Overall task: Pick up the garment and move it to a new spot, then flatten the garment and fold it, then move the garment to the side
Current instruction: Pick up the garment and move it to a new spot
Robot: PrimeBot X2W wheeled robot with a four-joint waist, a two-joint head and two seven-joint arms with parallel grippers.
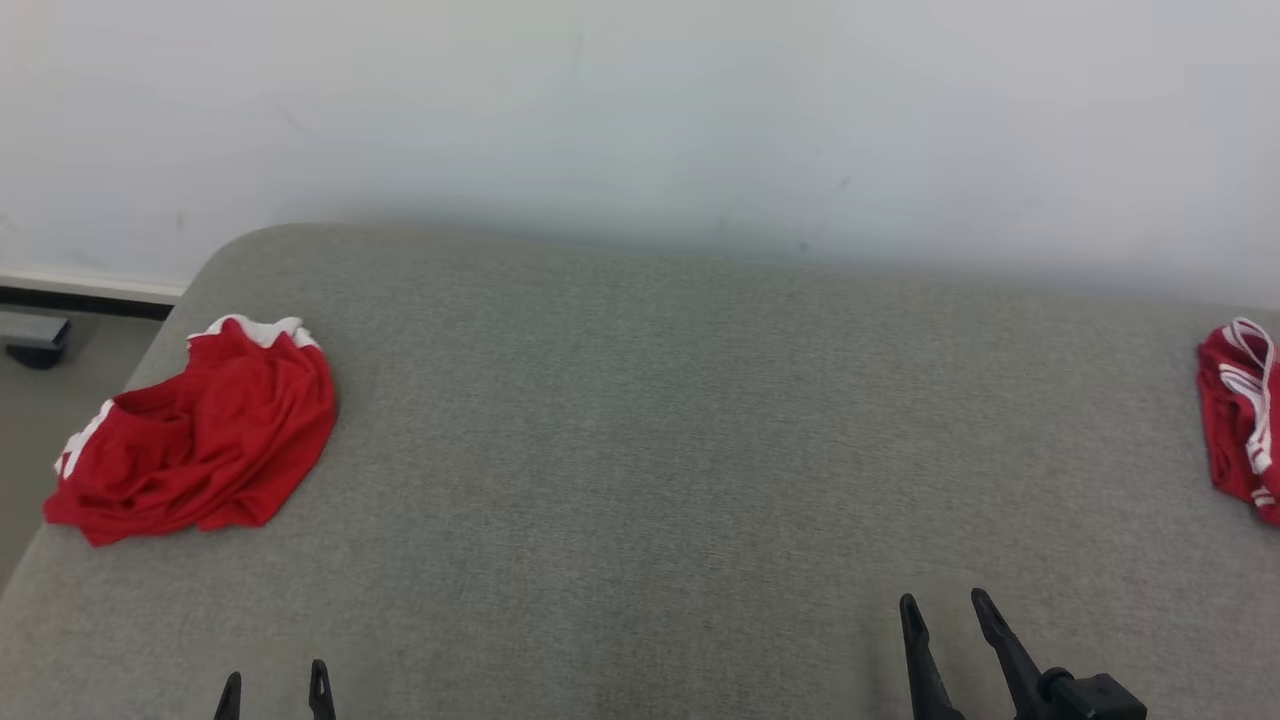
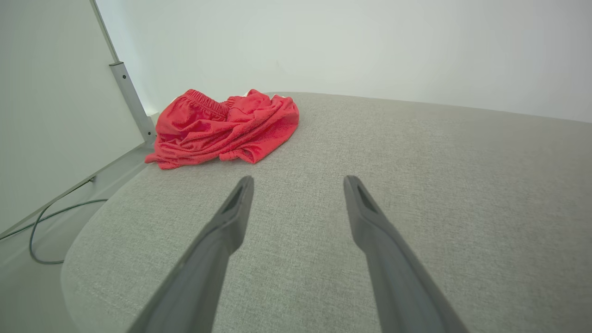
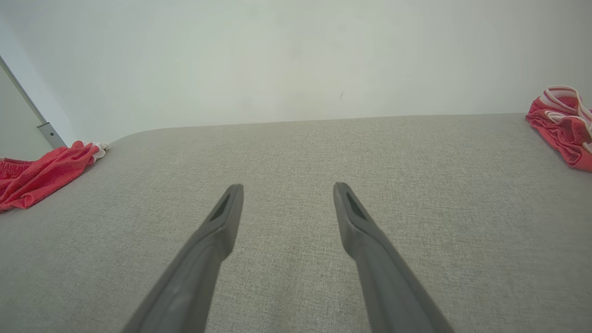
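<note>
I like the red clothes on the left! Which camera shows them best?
The head view: the left garment lies whole, seen from above. The left wrist view shows it whole too, but side-on. The right wrist view cuts it at the edge.

The left pincer point(image 2: 298, 180) and right pincer point(image 3: 287, 187) have long, dark, tapering fingers point(image 2: 231, 217) with slotted tips.
</note>
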